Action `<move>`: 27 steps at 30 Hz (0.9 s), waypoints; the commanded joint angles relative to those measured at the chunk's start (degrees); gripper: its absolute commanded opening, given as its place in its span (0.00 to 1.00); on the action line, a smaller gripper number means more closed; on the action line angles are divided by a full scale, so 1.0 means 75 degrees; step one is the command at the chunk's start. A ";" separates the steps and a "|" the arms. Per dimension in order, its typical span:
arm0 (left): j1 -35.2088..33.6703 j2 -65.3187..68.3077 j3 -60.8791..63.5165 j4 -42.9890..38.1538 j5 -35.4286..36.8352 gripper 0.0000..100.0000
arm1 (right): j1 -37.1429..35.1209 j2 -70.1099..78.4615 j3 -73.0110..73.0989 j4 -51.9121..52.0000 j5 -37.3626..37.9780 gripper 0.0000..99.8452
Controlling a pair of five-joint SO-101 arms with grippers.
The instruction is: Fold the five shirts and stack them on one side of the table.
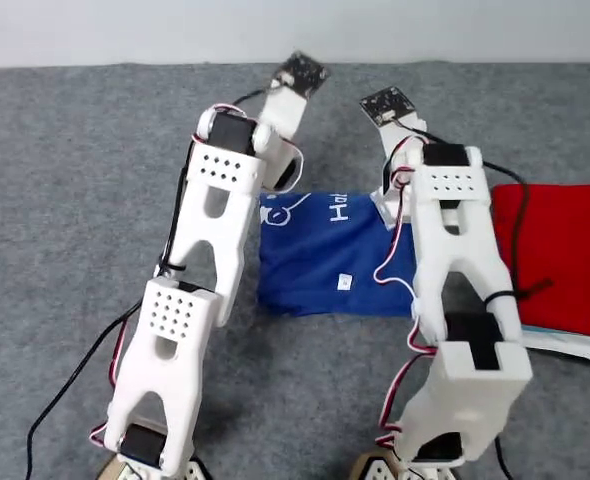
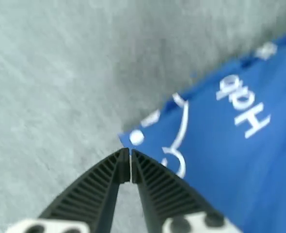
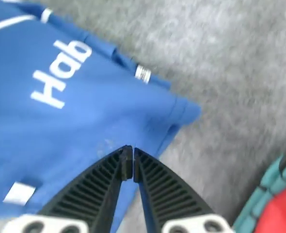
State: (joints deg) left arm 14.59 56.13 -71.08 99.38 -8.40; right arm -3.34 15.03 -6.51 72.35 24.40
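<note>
A folded blue shirt [image 1: 320, 255] lies flat near the middle of the grey, carpet-like table [image 1: 75, 200], between the two white robot arms. White lettering [image 1: 338, 207] runs along its far edge, and a small white label [image 1: 344, 282] sits closer to its near edge.

The left arm stretches out over the far left corner of the blue shirt. In its wrist view the left gripper [image 2: 130, 165] has its two black ribbed fingers [image 2: 99, 184] pressed together with only a hairline gap, and their tips sit right at that corner of the cloth. No cloth is pinched between them.

The right arm stretches out over the far right corner of the same shirt. The right gripper [image 3: 130, 162] also has its fingers together, with the tips over the blue fabric just inside the corner. Again, no pinched cloth can be made out.

At the right side of the table, just beside the blue shirt, a folded red shirt [image 1: 565, 250] lies on top of a stack. White and teal edges [image 1: 575, 345] of other garments show from under its near side.
</note>
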 commanded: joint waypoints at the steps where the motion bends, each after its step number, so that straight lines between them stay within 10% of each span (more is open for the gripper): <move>1: 0.0258 -0.1641 0.2362 0.0188 -0.0012 0.01 | 0.0029 -0.0733 -0.0410 0.0768 0.0000 0.01; 9: 0.0961 -0.3927 0.6722 0.0117 -0.0023 0.01 | 0.0744 -0.1037 -0.0410 0.1424 0.0000 0.01; 27: 0.1371 -0.3927 0.9102 -0.0985 0.0422 0.01 | 0.2210 -0.1717 -0.0375 0.1893 0.0000 0.01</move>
State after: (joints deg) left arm 25.58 29.76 -1.45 90.33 -5.49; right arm 11.78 5.45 -6.95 85.36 24.48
